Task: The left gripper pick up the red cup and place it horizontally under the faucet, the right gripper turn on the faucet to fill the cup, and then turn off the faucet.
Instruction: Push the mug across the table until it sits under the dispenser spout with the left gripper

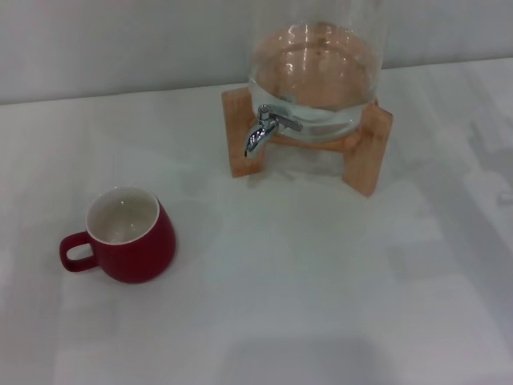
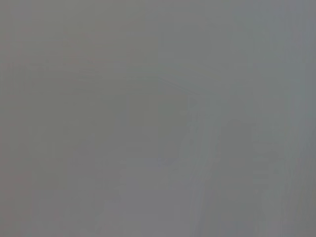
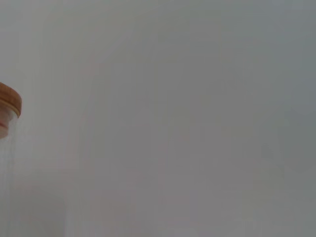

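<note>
The red cup [image 1: 128,237] stands upright on the white table at the left of the head view, white inside showing, its loop handle pointing left. The chrome faucet [image 1: 264,128] juts from the clear glass jar [image 1: 317,68] at the back centre, spout pointing down, lever to its right. The cup is well apart from the faucet, to its front left. Neither gripper shows in any view. The left wrist view shows only a plain grey surface. The right wrist view shows a wooden lid [image 3: 10,101] and glass at its edge.
The jar rests on a wooden stand [image 1: 369,152] with legs at left and right. The white table [image 1: 321,281] stretches to the front and right. A pale wall runs behind the jar.
</note>
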Tool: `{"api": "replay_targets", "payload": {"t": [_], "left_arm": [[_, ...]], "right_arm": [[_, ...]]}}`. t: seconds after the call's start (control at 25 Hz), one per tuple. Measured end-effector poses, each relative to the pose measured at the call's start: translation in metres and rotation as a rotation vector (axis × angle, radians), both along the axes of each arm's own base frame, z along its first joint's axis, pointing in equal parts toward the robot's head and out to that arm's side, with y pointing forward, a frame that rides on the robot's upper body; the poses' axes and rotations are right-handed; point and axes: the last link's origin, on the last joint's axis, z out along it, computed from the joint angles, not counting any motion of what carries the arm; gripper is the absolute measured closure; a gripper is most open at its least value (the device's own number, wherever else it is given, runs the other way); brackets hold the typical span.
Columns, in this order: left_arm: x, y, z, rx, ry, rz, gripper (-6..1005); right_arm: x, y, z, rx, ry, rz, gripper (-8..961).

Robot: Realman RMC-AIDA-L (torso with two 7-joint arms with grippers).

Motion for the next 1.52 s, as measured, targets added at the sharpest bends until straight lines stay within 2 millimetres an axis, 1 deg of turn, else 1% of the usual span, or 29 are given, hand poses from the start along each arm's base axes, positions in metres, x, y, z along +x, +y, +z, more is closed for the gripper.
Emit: {"api": "replay_targets", "payload": {"t": [0.48, 0.52, 0.76, 1.52], "left_arm": [[-0.002, -0.015, -0.014, -0.066, 0.018, -0.007, 116], [-0.003, -0.020, -0.017, -0.080, 0.023, -0.008, 116], [-0.005, -0.030, -0.020, -0.086, 0.027, -0.011, 116], [-0.003, -0.051, -0.040, -0.177, 0.034, -0.039, 115]], "right_arm": [[-0.001, 0.001, -0.002, -0.015, -0.005, 0.001, 295], [-0.001, 0.001, -0.002, -0.016, -0.005, 0.000, 295], [0.000, 0.002, -0.003, -0.020, -0.005, -0.004, 294], [0.001, 0.006, -0.002, -0.028, -0.016, -0.018, 294]]}}
